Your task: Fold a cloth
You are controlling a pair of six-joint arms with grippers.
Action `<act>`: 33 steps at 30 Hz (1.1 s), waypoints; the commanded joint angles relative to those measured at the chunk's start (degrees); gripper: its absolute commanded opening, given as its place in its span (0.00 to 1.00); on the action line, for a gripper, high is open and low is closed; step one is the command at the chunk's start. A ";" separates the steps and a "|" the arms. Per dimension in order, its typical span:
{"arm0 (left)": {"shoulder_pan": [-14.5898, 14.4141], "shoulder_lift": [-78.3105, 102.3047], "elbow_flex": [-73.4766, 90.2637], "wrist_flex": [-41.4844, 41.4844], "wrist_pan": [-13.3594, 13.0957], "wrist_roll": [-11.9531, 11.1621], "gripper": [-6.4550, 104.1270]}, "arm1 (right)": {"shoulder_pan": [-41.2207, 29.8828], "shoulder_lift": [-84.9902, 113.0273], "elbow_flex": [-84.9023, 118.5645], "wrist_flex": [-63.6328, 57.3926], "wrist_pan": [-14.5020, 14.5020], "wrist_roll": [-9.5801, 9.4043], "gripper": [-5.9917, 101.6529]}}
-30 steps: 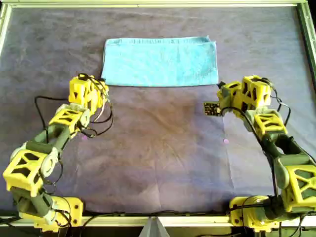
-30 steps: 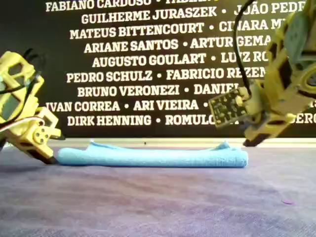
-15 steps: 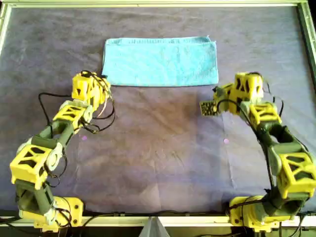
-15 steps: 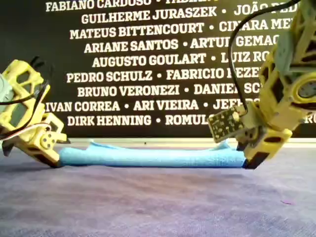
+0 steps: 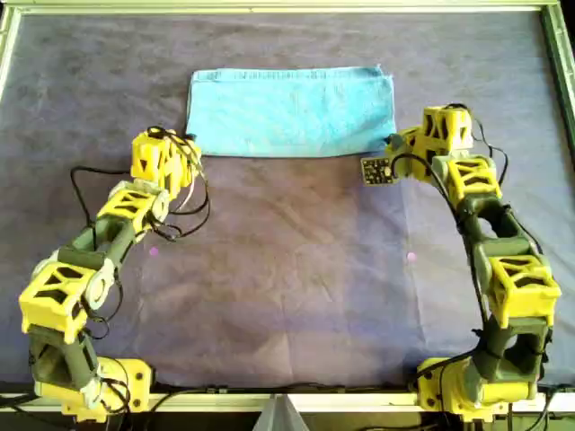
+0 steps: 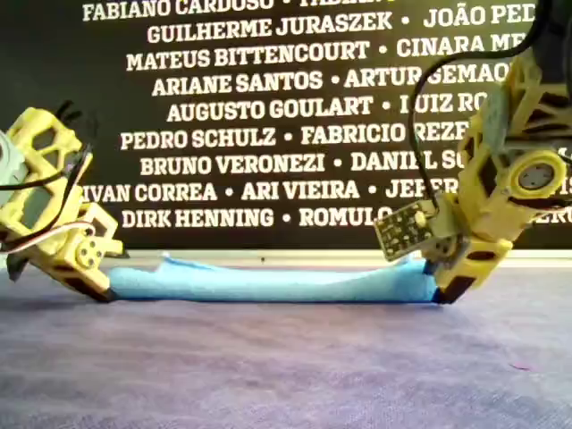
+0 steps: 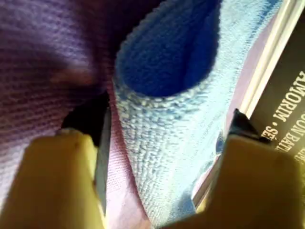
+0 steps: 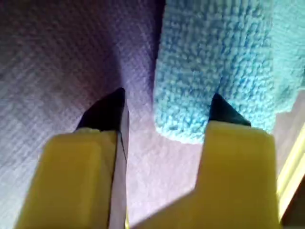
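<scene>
Only the wrist views show both jaws spread wide, straddling the cloth (image 5: 290, 112) corners.

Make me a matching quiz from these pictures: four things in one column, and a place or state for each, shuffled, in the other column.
Column 1:
1. cloth
2. left hand
3. right hand
4. mat

Column 2:
A. purple-grey, covering the table
B. open at the cloth's corner on the overhead view's right
C. sky-blue, folded into a long strip
D. open around the cloth's corner on the overhead view's left

Pairs: 1-C, 2-D, 3-B, 4-A
</scene>
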 commanded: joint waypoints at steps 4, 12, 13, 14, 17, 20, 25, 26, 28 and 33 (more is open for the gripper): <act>-1.14 0.79 -6.33 -1.32 0.09 0.53 0.85 | 3.08 -0.44 -7.12 1.14 0.44 -0.18 0.70; -1.14 -7.21 -12.57 -1.32 0.09 0.53 0.85 | 3.25 -2.90 -10.28 1.14 0.44 -0.18 0.69; -1.14 -8.09 -13.10 -1.32 0.09 0.53 0.85 | 3.25 -3.16 -10.46 1.14 0.44 -0.18 0.69; -1.14 -8.88 -13.54 -1.32 0.09 0.53 0.85 | 3.16 -3.34 -10.72 1.14 0.44 -0.18 0.69; -1.14 -9.23 -13.97 -1.23 0.09 0.53 0.85 | 2.64 -3.34 -10.81 1.14 0.44 -0.18 0.69; -1.14 -9.40 -13.97 -1.23 0.09 0.53 0.85 | 2.55 -3.34 -10.81 1.14 0.44 -0.26 0.65; -1.14 -8.70 -13.36 -1.23 0.09 0.53 0.81 | 2.37 -3.43 -10.90 -0.26 0.44 -0.26 0.44; -1.14 -8.70 -13.10 -1.23 0.09 0.53 0.79 | 2.37 -3.43 -10.90 -0.26 0.44 -0.35 0.39; -1.14 -8.70 -12.92 -1.23 0.09 0.53 0.73 | 2.37 -3.43 -10.90 -0.26 0.35 -0.35 0.30; -0.97 -8.61 -13.01 -1.23 0.18 0.53 0.49 | 2.64 -3.43 -10.90 -0.26 0.26 0.35 0.17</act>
